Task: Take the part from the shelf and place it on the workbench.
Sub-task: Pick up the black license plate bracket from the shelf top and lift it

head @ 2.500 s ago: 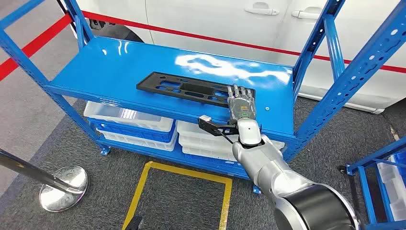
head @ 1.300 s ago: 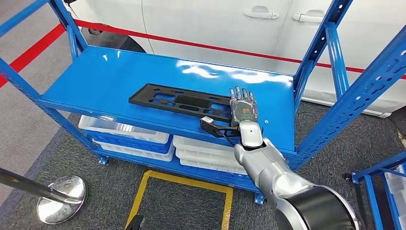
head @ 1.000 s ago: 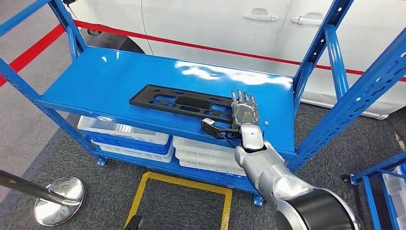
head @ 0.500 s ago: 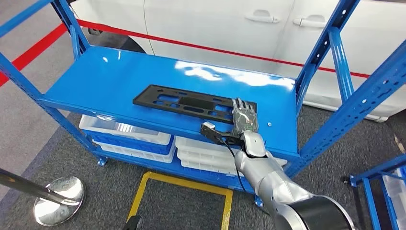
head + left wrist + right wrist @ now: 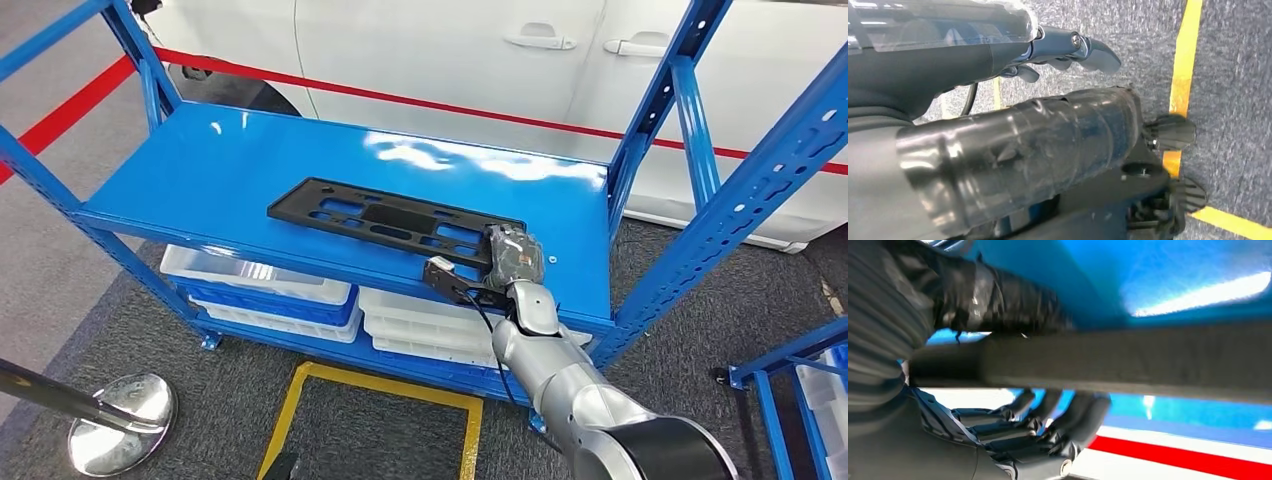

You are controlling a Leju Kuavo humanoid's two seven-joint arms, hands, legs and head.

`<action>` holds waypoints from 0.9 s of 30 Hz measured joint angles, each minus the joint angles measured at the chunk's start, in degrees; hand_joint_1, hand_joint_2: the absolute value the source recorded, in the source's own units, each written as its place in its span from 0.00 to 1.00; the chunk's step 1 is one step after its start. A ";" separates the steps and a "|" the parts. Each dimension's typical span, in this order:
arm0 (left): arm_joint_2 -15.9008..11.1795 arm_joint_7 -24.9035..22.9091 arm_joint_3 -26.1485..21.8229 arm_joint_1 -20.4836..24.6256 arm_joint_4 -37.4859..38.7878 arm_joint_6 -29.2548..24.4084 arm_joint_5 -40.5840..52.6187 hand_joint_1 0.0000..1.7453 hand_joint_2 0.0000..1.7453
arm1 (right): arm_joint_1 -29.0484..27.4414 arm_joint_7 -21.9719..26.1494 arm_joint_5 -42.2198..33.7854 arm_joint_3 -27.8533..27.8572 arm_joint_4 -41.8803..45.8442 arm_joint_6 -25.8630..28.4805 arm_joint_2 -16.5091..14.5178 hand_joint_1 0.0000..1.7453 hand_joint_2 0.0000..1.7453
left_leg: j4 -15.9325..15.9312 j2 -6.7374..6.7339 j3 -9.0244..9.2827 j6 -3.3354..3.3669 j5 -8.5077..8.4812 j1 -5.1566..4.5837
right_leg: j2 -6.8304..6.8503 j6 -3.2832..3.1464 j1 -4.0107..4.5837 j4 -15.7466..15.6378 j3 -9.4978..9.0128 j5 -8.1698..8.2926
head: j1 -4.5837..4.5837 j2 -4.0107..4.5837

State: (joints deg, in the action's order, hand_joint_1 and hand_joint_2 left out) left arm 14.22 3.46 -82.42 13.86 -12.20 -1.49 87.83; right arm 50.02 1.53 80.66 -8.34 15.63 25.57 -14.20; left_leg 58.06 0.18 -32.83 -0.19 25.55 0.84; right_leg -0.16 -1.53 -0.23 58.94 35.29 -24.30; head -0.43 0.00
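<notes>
Bins (image 5: 262, 280) sit stacked beneath shelf (image 5: 250, 170); contents cannot be told.

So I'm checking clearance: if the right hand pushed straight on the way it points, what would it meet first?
Probably nothing new: the right hand already sits on the black part; beyond is bare blue shelf, though depth is unclear.

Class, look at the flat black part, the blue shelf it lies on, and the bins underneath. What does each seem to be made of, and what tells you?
Black part: probably moulded plastic, matt; it shows no glare and has neat cut-outs.
Blue shelf: painted sheet metal, glossy; bright reflections, perforated uprights.
Bins: likely plastic, white and blue, slightly translucent rims.
The right hand grips the part's end.
</notes>
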 joint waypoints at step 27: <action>0.00 4.11 0.84 0.72 0.00 -1.66 1.52 0.00 1.00 | 0.58 -1.23 3.22 0.26 0.53 0.32 0.83 1.00 1.00 | 9.87 -0.05 -4.03 -1.39 3.50 0.75 | 0.68 -0.64 -0.35 -0.89 -1.50 -0.33 | 0.08 0.00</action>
State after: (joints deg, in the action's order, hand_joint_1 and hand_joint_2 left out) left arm 14.22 7.57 -81.58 14.58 -12.20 -3.14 89.35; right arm 50.60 0.30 83.89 -8.09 16.16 25.89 -13.38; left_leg 67.92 0.14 -36.86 -1.59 29.05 1.59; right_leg 0.52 -2.17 -0.58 58.05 33.79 -24.63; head -0.35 0.00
